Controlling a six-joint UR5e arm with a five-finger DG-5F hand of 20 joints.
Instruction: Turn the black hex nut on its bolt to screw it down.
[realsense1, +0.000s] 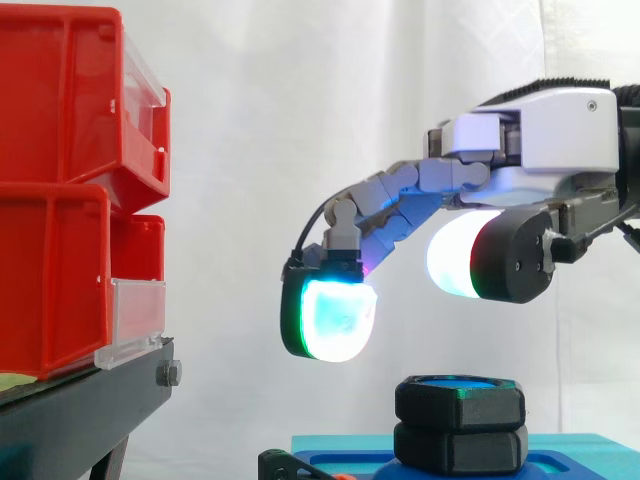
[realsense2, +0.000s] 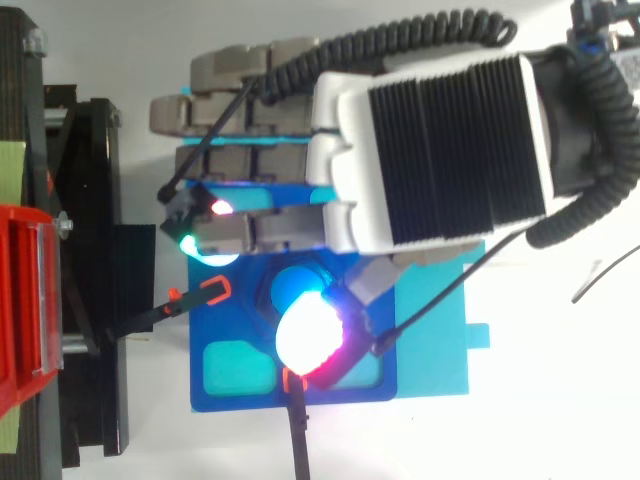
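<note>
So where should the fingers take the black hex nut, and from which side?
By its flat side faces, coming straight down from above: the black hex nut sits level on the upright blue bolt, its sides exposed above the blue base. The open hand hovers above it.

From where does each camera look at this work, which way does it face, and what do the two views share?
Side view: it sits beside the work at about its height and looks level across the nut on its base toward the curtain. The open hand reaches in from the right, above the nut.
Top view: it sits above the work and looks down on the base. The back of the hand hangs over the nut.
Shared: hand, nut, base, bins, stand.
</note>
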